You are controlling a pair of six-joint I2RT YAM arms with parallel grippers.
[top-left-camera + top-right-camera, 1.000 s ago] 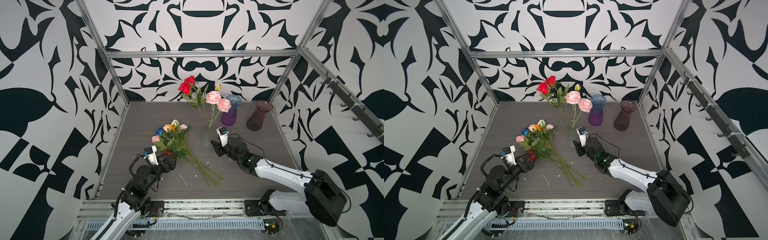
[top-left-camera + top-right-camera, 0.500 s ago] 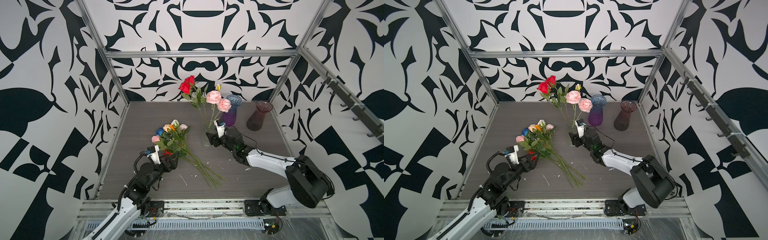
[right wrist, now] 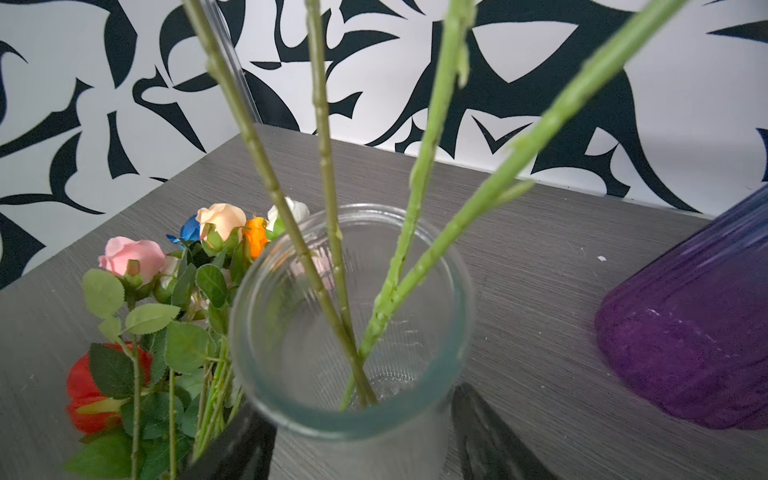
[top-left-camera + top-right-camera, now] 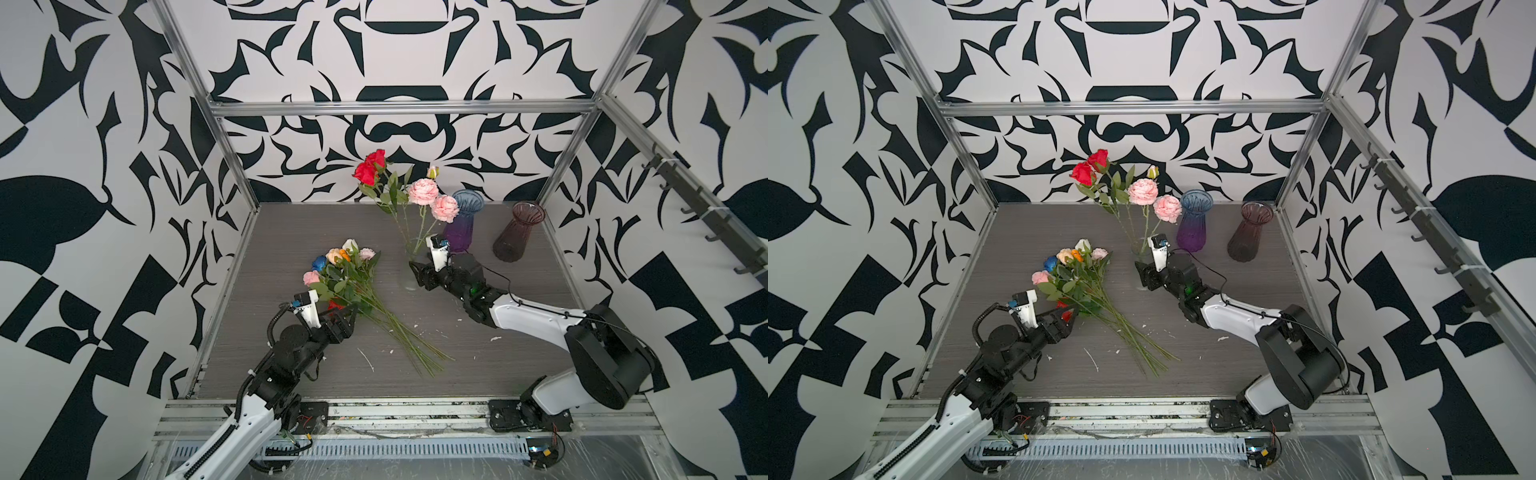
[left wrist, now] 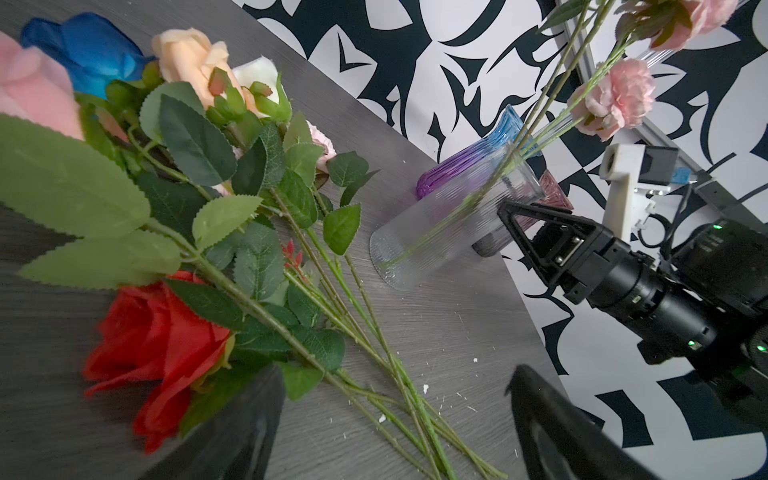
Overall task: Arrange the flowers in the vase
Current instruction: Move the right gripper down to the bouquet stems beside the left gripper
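Moved the right claw [image 3: 357,411] in around the clear vase [image 3: 415,324] since a second before; clamped or merely astride, could not tell. Found four stems [image 3: 328,232] standing inside it. Kept the left claw [image 5: 395,374] spread over loose flowers [image 4: 349,282] lying left of the vase, on the bench [image 4: 519,365].

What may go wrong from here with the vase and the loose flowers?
1. The right gripper has its jaws either side of the clear vase, whose four tall stems lean outward; a push may tip it.
2. The open left gripper points at several close stems of the loose bunch; it may grab more than one.
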